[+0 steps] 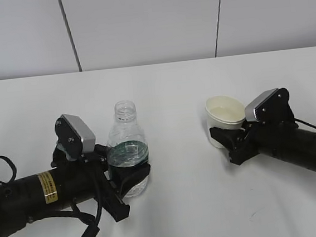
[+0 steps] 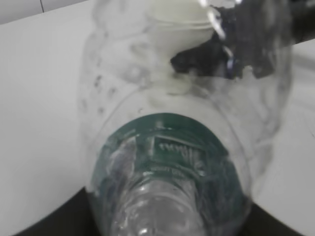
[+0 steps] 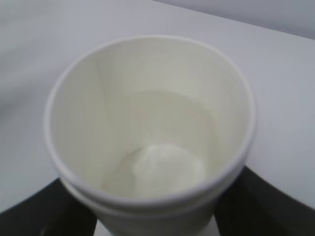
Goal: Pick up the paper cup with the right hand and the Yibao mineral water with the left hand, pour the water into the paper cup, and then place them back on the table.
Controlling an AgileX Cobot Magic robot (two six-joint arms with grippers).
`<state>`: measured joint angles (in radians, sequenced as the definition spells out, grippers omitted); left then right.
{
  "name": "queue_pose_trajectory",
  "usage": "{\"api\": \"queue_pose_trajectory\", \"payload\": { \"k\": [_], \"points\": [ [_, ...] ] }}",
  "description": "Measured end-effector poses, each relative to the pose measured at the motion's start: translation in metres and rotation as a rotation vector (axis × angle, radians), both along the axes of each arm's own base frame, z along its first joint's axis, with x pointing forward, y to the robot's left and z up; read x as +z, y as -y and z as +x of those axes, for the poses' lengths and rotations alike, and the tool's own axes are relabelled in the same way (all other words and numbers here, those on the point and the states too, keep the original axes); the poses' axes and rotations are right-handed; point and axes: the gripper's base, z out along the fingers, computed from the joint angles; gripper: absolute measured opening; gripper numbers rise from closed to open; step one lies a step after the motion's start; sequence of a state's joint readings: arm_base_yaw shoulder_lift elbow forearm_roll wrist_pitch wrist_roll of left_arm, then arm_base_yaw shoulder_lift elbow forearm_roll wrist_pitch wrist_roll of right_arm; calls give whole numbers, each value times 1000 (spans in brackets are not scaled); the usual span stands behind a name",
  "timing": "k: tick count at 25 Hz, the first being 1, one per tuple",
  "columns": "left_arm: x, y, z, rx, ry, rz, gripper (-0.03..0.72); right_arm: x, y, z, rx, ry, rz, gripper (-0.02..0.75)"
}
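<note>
The Yibao mineral water stands upright, capless, left of the table's middle, its base on or just above the surface. My left gripper is shut on its lower body below the green label. In the left wrist view the bottle fills the frame between my left gripper's black fingers. The paper cup is upright on the right, gripped low by my right gripper. In the right wrist view the cup holds some clear water, and my right gripper has a finger on each side.
Black cables trail from the left arm along the front left of the table. A white panelled wall rises behind the table's far edge. About a hand's width of bare tabletop separates the bottle and the cup.
</note>
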<state>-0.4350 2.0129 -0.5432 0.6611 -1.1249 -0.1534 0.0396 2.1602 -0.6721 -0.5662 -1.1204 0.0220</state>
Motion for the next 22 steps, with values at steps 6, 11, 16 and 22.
{"api": "queue_pose_trajectory", "payload": {
  "k": [6, 11, 16, 22],
  "points": [
    [-10, 1, 4, 17, -23, 4, 329, -4, 2, 0, -22, -8, -3, 491],
    [-11, 5, 14, 17, -6, -3, 329, -4, 2, 0, -25, -6, 0, 491],
    [-8, 9, 21, 17, 19, -15, 329, -4, 2, 1, -26, -6, 0, 491],
    [-11, 9, 23, 16, 13, -11, 329, -4, 2, 1, -26, -6, 0, 491]
  ]
}}
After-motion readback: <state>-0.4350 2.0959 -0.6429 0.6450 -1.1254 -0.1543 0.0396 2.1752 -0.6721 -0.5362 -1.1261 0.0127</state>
